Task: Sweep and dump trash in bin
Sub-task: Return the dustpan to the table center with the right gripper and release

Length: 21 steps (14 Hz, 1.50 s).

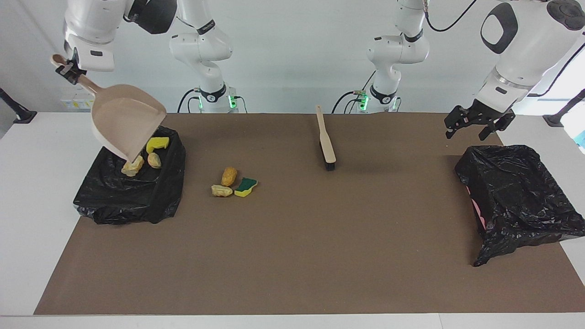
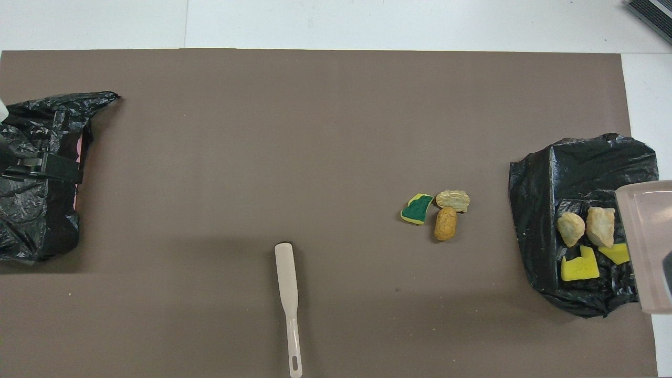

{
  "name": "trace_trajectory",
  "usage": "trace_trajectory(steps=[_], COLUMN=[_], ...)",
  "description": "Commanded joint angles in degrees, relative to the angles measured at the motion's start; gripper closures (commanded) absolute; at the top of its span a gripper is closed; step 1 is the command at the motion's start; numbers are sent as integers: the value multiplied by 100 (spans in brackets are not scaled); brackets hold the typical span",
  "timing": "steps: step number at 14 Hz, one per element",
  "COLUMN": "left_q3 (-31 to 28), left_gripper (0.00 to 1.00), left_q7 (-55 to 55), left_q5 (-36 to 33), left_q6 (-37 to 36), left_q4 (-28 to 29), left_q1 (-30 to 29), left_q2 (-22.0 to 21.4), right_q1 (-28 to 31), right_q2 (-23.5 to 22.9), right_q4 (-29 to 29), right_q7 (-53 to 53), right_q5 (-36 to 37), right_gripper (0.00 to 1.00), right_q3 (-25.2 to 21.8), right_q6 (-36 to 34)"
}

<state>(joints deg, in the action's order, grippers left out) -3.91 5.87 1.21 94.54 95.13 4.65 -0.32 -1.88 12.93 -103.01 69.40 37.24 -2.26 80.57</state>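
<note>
My right gripper [image 1: 68,71] is shut on the handle of the beige dustpan [image 1: 128,123], held high and tilted mouth-down over the black-bagged bin [image 1: 128,201] at the right arm's end. The dustpan's edge [image 2: 648,247] shows in the overhead view above that bin [image 2: 572,163]. Several trash scraps lie in the bin: bread lumps [image 2: 570,228] and yellow sponge pieces [image 2: 579,268]. Three trash scraps sit on the mat beside the bin: a tan-orange lump [image 1: 229,176], a pale lump [image 1: 221,190] and a green-backed sponge [image 1: 246,186]. My left gripper [image 1: 467,132] hangs open and holds nothing.
A beige brush [image 1: 326,141] lies on the brown mat, nearer to the robots than the loose scraps. A second black-bagged bin [image 1: 521,201] stands at the left arm's end, with the left gripper [image 2: 63,169] over its edge.
</note>
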Motion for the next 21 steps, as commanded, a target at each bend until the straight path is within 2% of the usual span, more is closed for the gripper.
trace_trajectory(steps=[1, 4, 5, 7, 9, 10, 12, 14, 16, 18, 20, 21], left_q3=[13, 13, 13, 13, 13, 13, 13, 13, 13, 13, 13, 13], left_gripper=[0, 0, 0, 0, 0, 0, 0, 0, 0, 0, 0, 0], left_q7=[45, 45, 45, 45, 45, 45, 45, 45, 45, 45, 45, 45], left_q5=[-121, -121, -112, -112, -121, -121, -121, -121, -121, -121, -121, -121], left_q6=[-32, -32, -32, -32, -32, -32, -32, -32, -32, -32, -32, -32], left_q4=[-12, -12, -12, -12, -12, -12, -12, -12, -12, -12, -12, -12], left_q1=[-34, -25, -25, -25, -34, -25, -25, -25, -25, -25, -25, -25], left_q2=[-47, -47, -47, -47, -47, -47, -47, -47, -47, -47, -47, -47], right_q1=[21, 4, -84, -390, -856, -1041, -1532, -1859, -2131, -2412, -2659, -2668], right_q2=[34, -167, -324, -763, -1238, -1588, -2614, -3303, -3734, -4226, -4797, -4895], right_q4=[0, -35, -35, 35, 79, 384, 1366, 1941, 1995, 2117, 2669, 2759], right_q7=[-1668, -3961, -4831, -6344, -7444, -8024, -9097, -9575, -9935, -10348, -10718, -10737], right_q5=[-987, -2103, -2385, -2695, -2976, -3038, -3074, -3266, -3407, -3408, -3399, -3408], right_gripper=[100, 100, 100, 100, 100, 100, 100, 100, 100, 100, 100, 100], right_q3=[287, 620, 865, 1148, 1166, 1175, 1175, 1175, 1175, 1175, 1175, 1175], right_q6=[-130, 115, 238, 616, 994, 1143, 1311, 1993, 3003, 3656, 3746, 3755])
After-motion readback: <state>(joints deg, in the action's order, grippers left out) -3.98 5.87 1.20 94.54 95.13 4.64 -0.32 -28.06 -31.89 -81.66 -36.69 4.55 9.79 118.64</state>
